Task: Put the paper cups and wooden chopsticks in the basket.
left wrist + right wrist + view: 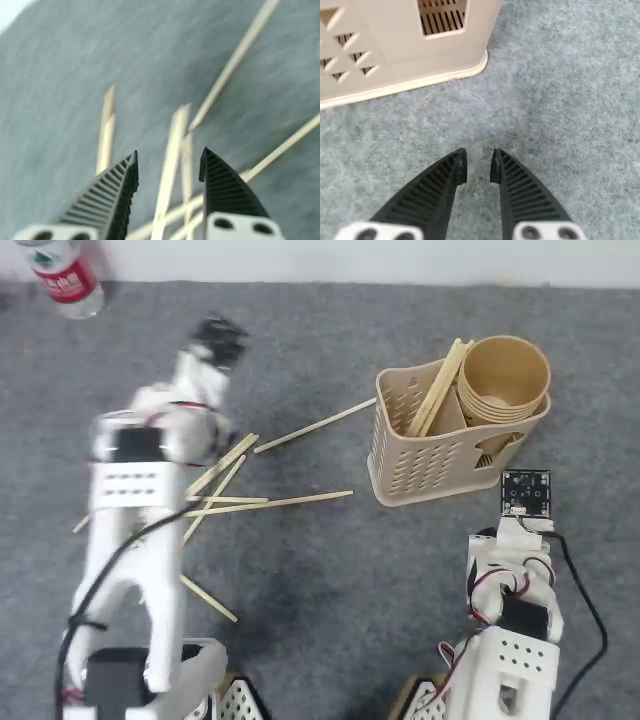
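Observation:
Several wooden chopsticks (225,478) lie scattered on the grey carpet at the left, one long one (315,425) pointing toward the basket. My left gripper (169,159) hovers open over this pile, with a chopstick (176,135) showing in the gap between its fingers, not gripped. The beige basket (420,475) stands at the right, holding stacked paper cups (505,375) and a few chopsticks (437,390). My right gripper (478,159) sits low over bare carpet just in front of the basket wall (395,45). Its fingers stand a narrow gap apart with nothing between them.
A plastic bottle (62,275) stands at the far left corner. One stray chopstick (208,598) rests near the left arm's base. Bare carpet stretches between the two arms and in front of the basket.

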Action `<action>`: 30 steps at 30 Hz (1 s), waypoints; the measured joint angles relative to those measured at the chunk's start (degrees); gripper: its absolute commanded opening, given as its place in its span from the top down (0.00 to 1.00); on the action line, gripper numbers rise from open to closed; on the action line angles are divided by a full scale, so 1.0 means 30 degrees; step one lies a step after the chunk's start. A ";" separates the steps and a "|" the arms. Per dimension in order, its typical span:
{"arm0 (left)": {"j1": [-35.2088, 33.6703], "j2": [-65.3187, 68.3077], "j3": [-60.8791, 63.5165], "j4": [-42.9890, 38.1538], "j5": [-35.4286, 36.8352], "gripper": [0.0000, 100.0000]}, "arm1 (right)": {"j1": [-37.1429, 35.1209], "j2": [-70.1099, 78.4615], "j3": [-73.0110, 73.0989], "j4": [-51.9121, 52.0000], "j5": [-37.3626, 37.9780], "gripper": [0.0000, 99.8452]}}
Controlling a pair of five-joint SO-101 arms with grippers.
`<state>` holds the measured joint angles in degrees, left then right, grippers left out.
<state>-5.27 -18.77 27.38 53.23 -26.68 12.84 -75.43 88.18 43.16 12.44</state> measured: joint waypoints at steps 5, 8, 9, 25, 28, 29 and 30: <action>0.2813 0.2901 -0.0147 -0.1670 0.0000 0.81 | -0.0059 0.0000 0.0000 0.0000 0.0000 0.90; 0.3194 0.5949 -0.1582 -0.1729 -0.0205 0.81 | -0.0029 0.0000 0.0000 0.0000 0.0000 0.90; 0.3311 0.7121 -0.2227 -0.1729 -0.0527 0.81 | 0.0000 0.0000 0.0000 0.0000 0.0000 0.90; 0.3839 2.3414 -2.1421 0.6857 -0.2755 0.81 | 0.0000 0.0000 0.0000 0.0000 0.0000 0.90; 0.3810 2.5993 -2.5670 0.9084 -0.2989 0.81 | -0.0029 0.0000 0.0000 0.0000 0.0000 0.90; 0.3810 2.6842 -2.7136 0.9846 -0.3282 0.81 | -0.0059 0.0000 0.0000 0.0000 0.0000 0.90; 0.3810 2.7722 -2.8601 1.0608 -0.3634 0.83 | -0.0059 0.0000 0.0000 0.0000 0.0000 0.90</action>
<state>6.15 64.40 -58.42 85.05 -37.58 12.66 -75.43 88.18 43.16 12.44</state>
